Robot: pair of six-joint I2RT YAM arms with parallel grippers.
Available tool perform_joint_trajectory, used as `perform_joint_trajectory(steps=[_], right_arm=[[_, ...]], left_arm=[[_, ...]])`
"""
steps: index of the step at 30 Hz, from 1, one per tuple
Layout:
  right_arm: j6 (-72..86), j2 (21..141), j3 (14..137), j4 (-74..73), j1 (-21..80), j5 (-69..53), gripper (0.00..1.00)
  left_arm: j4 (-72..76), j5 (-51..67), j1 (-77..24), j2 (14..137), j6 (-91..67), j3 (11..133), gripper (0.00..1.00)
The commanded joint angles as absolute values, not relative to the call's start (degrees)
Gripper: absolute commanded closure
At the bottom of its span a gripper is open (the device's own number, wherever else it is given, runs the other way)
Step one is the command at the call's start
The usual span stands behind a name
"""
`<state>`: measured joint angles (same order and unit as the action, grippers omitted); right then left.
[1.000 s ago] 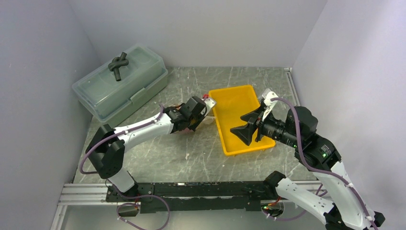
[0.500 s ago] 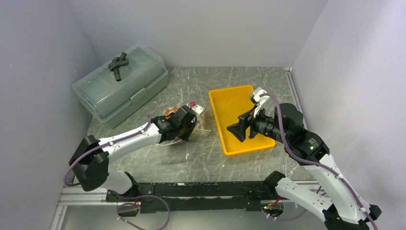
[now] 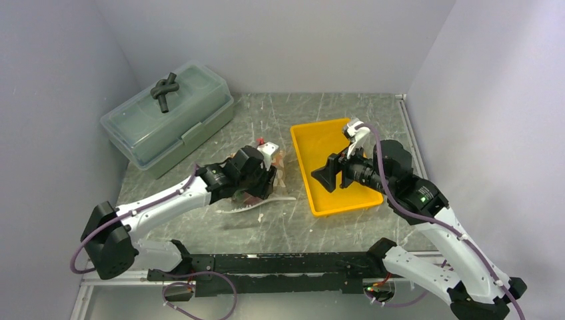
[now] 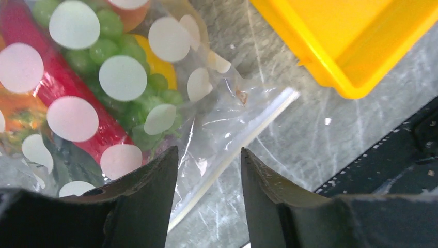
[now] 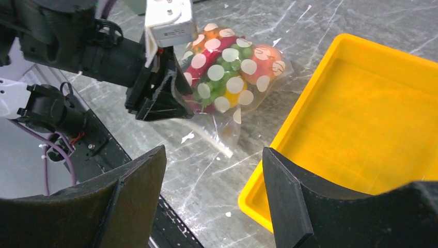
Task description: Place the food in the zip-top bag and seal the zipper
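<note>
A: status of the bag?

B: zip-top bag (image 5: 222,88) lies flat on the table (image 3: 373,113), about mid-table, a bit toward the near edge, just left of the yellow tray (image 3: 320,143). Not touching the tray.

A: food?

B: inside the pouch. Through the plastic I can see the grape bunch (image 4: 111,49), the red chili (image 4: 57,88) and the yellow fruit (image 4: 157,67), packed against each other. Something orange further in; can't make out which piece.

A: zipper?

B: zipper (image 4: 258,133) runs along the bag's near side and lies on the table. Can't tell if it's pressed closed along its length.

A: left gripper?

B: left gripper (image 4: 207,152) sits right over the mouth end of the bag, pointing down. Fingers spread, with a clear gap. Loose film and a stretch of the zipper strip show in that gap. Pinching nothing. Can't tell whether the tips touch the film.

A: right?

B: right gripper (image 5: 213,151) hangs above the tray's left side, aimed at the bag. Jaws wide apart, nothing between them.

A: anything else on the table?

B: translucent lidded box (image 3: 143,137) at the far-left corner, well away from the bag, with a dark knotted piece (image 3: 164,89) on its lid.
</note>
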<state>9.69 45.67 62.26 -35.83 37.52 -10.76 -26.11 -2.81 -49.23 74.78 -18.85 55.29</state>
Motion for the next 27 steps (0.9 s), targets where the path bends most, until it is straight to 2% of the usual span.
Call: perform_joint_trajectory(steps=[1,5,17,24,27], right_arm=[[11.65,46.59,61.50,-32.04,37.27,-8.75,0.28],[12.63,47.29,60.63,-31.14,37.24,-6.59,0.28],[14.40,47.80,55.41,-28.33,37.23,0.63,0.27],[15.34,46.04,50.74,-26.87,37.24,10.70,0.26],[15.98,45.40,48.83,-27.11,37.18,16.42,0.22]], left_arm=[[-27.50,0.67,-49.65,71.01,-21.33,59.63,0.40],[-31.77,0.16,-49.64,69.70,-20.19,63.38,0.02],[-43.90,-12.55,-49.65,68.67,-19.31,71.64,0.00],[-48.63,-18.10,-49.09,67.15,-17.75,73.11,0.00],[-48.95,-15.95,-45.43,65.91,-17.60,72.34,0.00]])
